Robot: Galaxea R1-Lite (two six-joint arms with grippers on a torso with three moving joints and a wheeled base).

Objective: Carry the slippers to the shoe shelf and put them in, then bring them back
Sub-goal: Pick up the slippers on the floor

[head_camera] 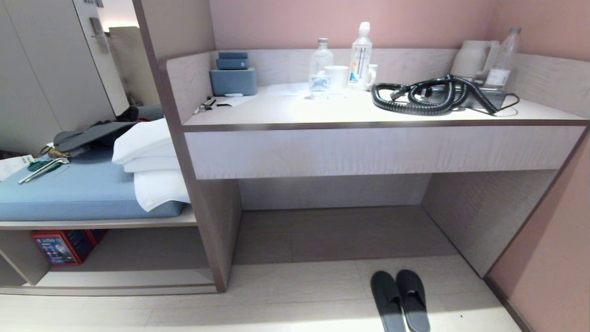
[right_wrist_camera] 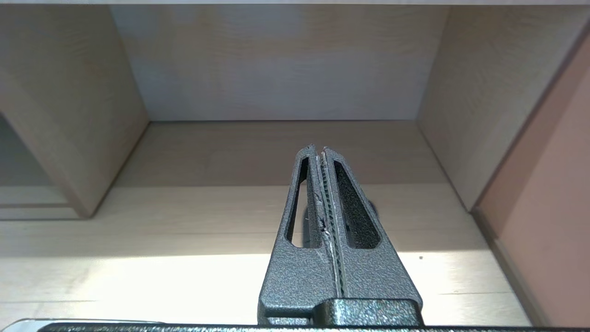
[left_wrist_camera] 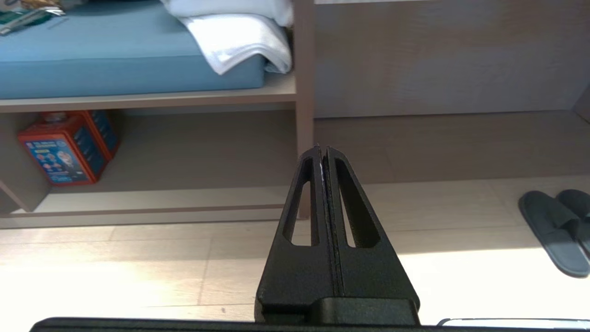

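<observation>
The slippers [head_camera: 400,300] lie side by side, touching, on the floor [head_camera: 286,295] just in front of the desk [head_camera: 378,150] recess, well apart from the shoe shelf [head_camera: 129,258] under the blue cushion [head_camera: 78,193], where a red box [head_camera: 64,246] sits. Neither gripper touches them. The left gripper [left_wrist_camera: 322,150] and right gripper [right_wrist_camera: 319,150] both hang above the floor with jaws pressed together, empty.

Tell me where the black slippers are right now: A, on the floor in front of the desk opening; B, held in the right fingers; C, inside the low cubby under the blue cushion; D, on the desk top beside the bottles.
A: the slippers lie side by side on the pale floor before the desk opening, with nothing gripping them.
</observation>
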